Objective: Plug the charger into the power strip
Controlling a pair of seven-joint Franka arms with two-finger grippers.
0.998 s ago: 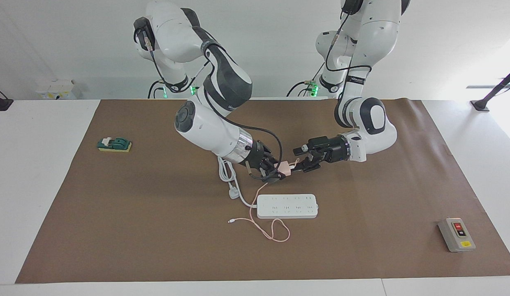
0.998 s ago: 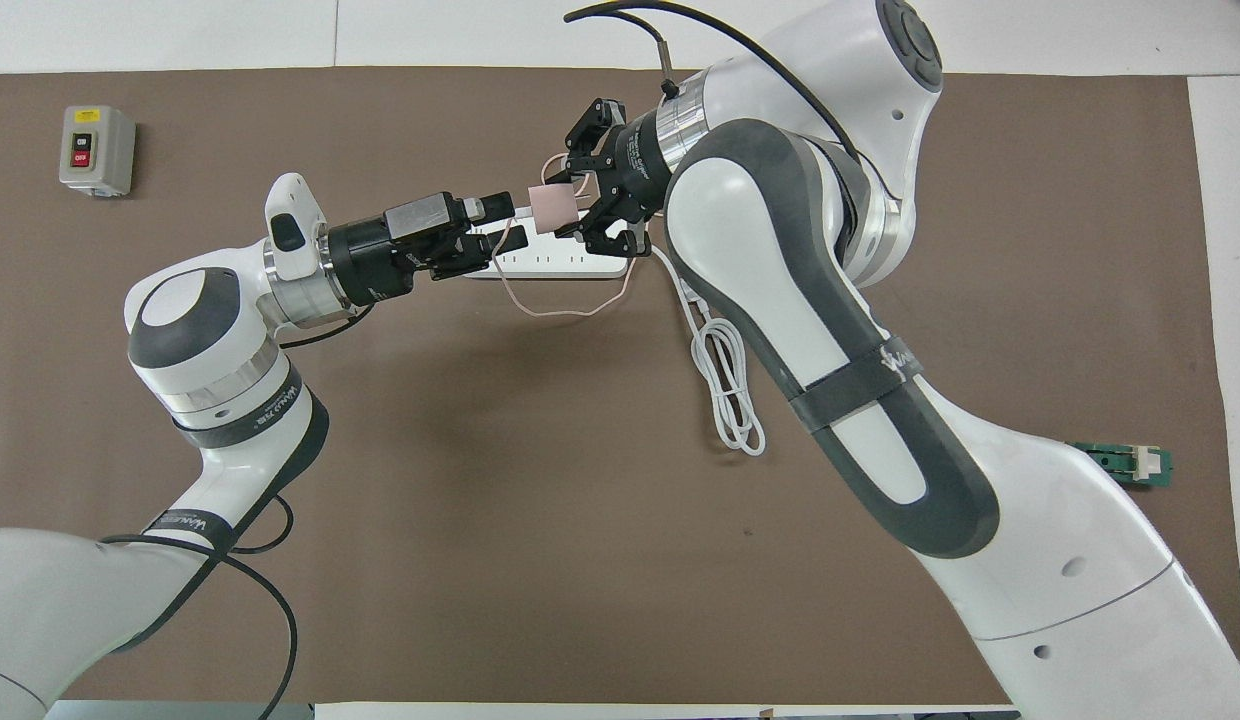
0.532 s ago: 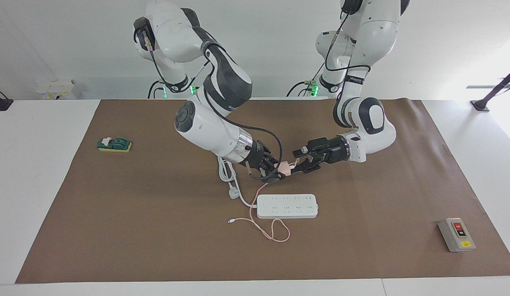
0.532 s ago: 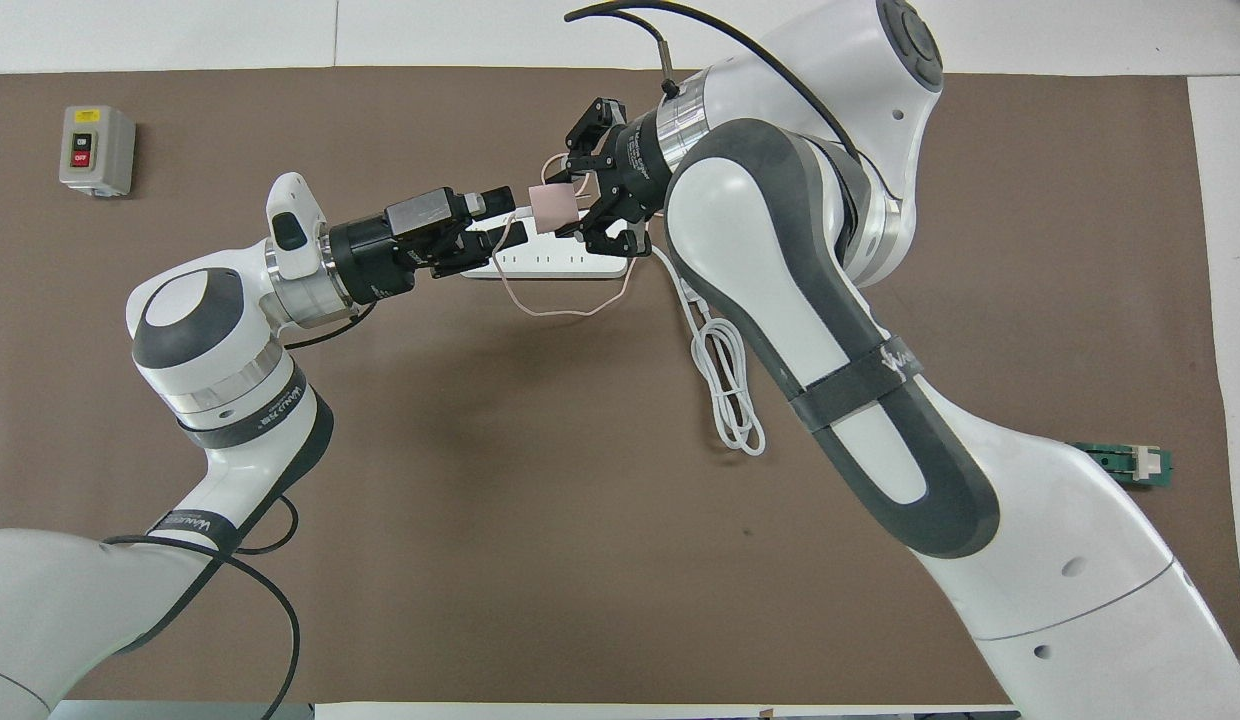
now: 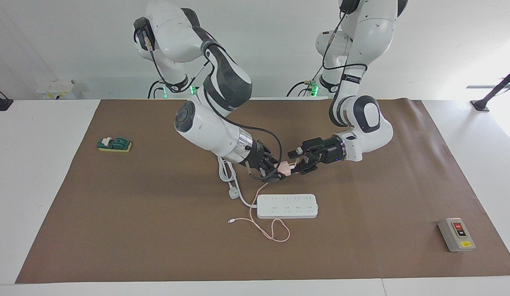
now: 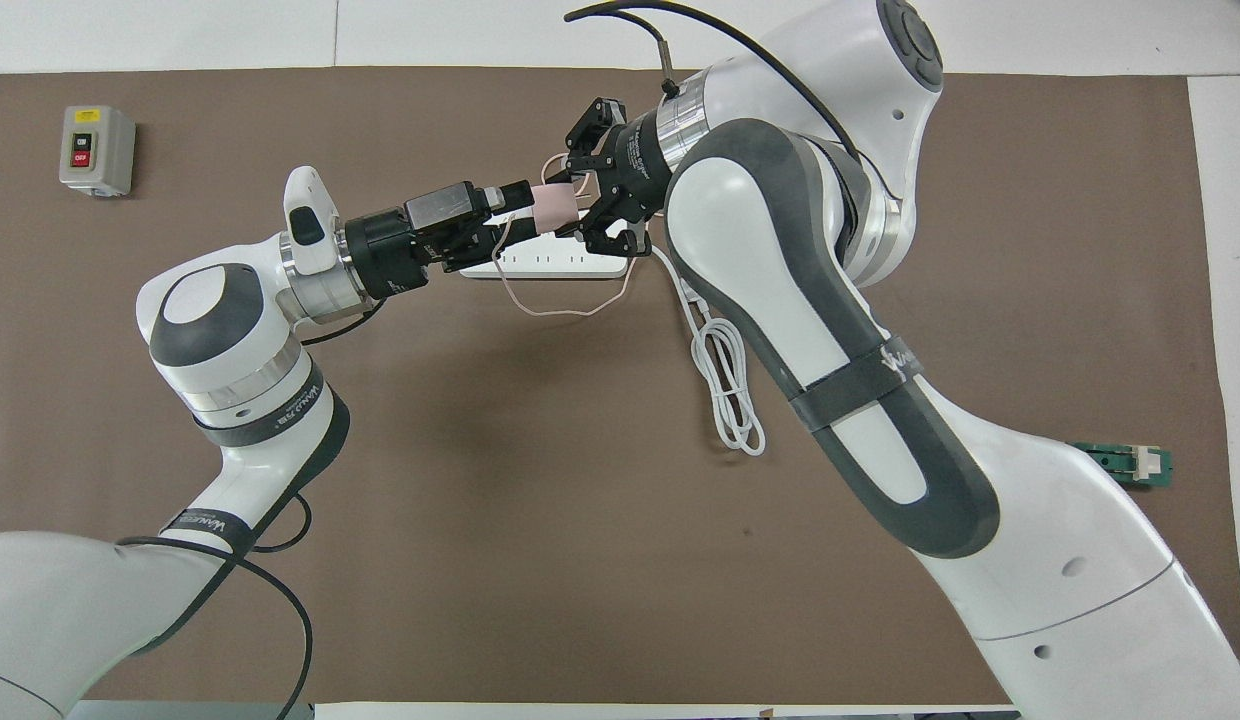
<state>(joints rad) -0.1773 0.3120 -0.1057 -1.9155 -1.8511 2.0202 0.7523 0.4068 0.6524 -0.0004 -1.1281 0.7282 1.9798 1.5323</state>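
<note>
While the right gripper [image 5: 278,172] clamps the charger [image 5: 284,167] aloft over the mat [image 5: 115,205] just robot-side of the strip [image 5: 287,206], the left gripper [image 5: 300,162], jaws apart, moves in around it, seemingly for a handover; its cable [image 5: 263,228] trails down to the mat. Overhead, the charger [image 6: 554,205] hides part of the strip [image 6: 540,264]; no containers show, and the strip's sockets look empty.

Layout of the table at a handover above the power strip [image 5: 287,206]

The charger [image 5: 284,166] is held over the mat [image 5: 115,213] between the right gripper [image 5: 278,171] and the left gripper [image 5: 297,163], seemingly not yet clasped by the latter; the button box [image 5: 456,234] is placed toward the left arm's end, the switch block [image 5: 114,144] toward the right arm's.
</note>
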